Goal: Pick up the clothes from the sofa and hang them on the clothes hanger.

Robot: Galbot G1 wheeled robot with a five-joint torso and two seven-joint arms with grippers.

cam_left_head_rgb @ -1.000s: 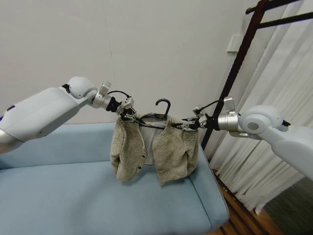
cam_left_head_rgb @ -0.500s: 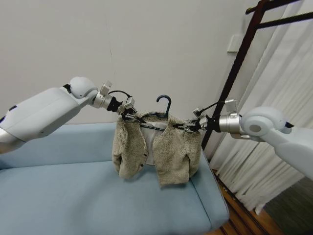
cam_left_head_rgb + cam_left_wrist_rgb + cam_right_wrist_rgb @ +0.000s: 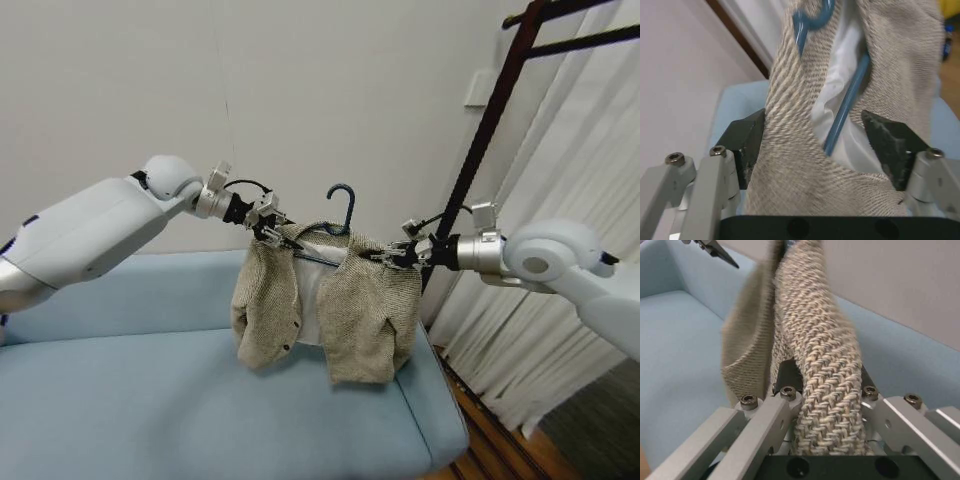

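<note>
**Operator:** Which step am I in?

**Spotter:** The carry, I'd judge. Your cardigan (image 3: 365,310) is on its hanger (image 3: 316,259) and hangs in the air above the sofa (image 3: 120,400). It is held by your right gripper alone, short of the rack (image 3: 487,135) on your right. Nothing is on the bar (image 3: 590,40) yet.

**Operator:** How are the jaws?

**Spotter:** Your left gripper (image 3: 270,228) is open at one shoulder. Its jaws stand fairly wide, with the knit and the blue hanger arm loose between the pads (image 3: 747,150). Your right gripper (image 3: 397,257) has the other shoulder, jaws narrow and pinched on a thick fold of knit.

**Operator:** Which way does it lie?

**Spotter:** The long axis runs across you from gripper to gripper, tilted, with your left end higher and your right end lower. The hook (image 3: 345,203) stands up from the middle. Its open side looks to face your left, away from the rack. The cardigan's body hangs straight down, open front toward you.

**Operator:** What does the next move need?

**Spotter:** Height, mostly. The bar sits well above the hook, so you'd have to raise the hanger with your right gripper and go right. You'd also need to level the axis and bring the hook over the bar. Mind the rack beside your right gripper. Don't spread your arms, or the knit may slip off the hanger.
</note>
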